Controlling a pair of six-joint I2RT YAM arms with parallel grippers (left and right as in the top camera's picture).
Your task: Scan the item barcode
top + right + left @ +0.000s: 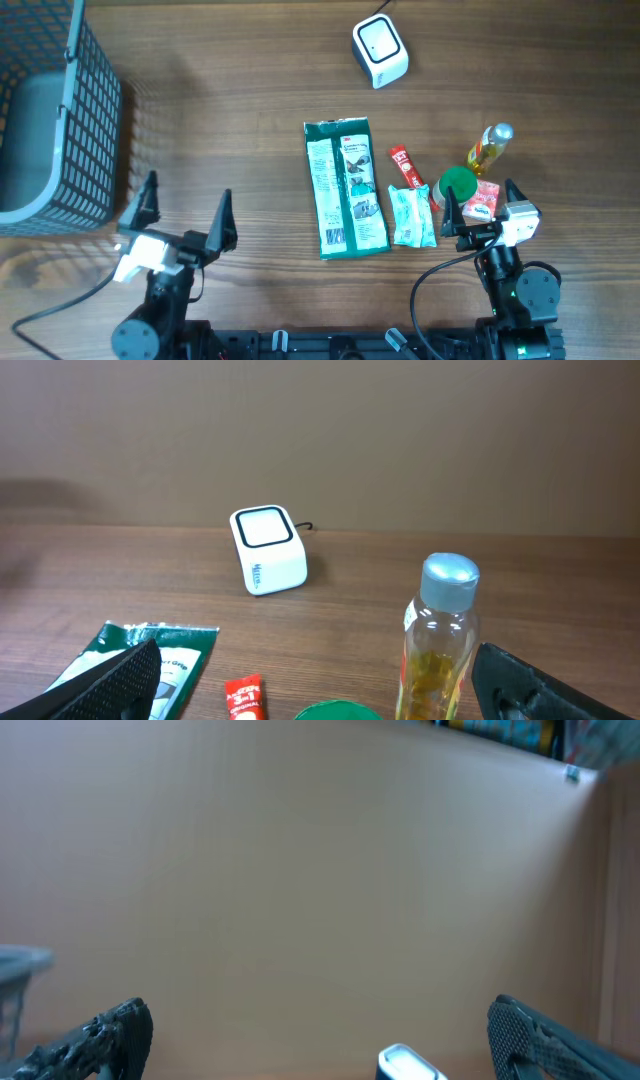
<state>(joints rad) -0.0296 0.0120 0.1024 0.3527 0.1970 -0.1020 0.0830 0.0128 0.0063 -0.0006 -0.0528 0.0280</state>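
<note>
OK, both grippers are released, jaws spread wide, nothing gripped. The left gripper point(188, 197) hangs well left of the scanner point(380, 52), on the robot side. The right gripper point(478, 195) is right of the scanner, also on the robot side, above a pink packet point(483, 203); they don't touch.

All items lie between the scanner and the arms: green packet point(345, 187), red sachet point(407, 167), white wipes pack point(411, 215), green lid point(458, 184), yellow bottle point(488, 148).

The right wrist view shows the scanner's dark-framed window and the bottle standing upright; overhead shows them too. The left wrist view shows mostly a plain tan surface and its own fingers. Overhead shows the basket point(60, 120), far left of the scanner.

Count: one scanner, one basket, six items, two grippers.
</note>
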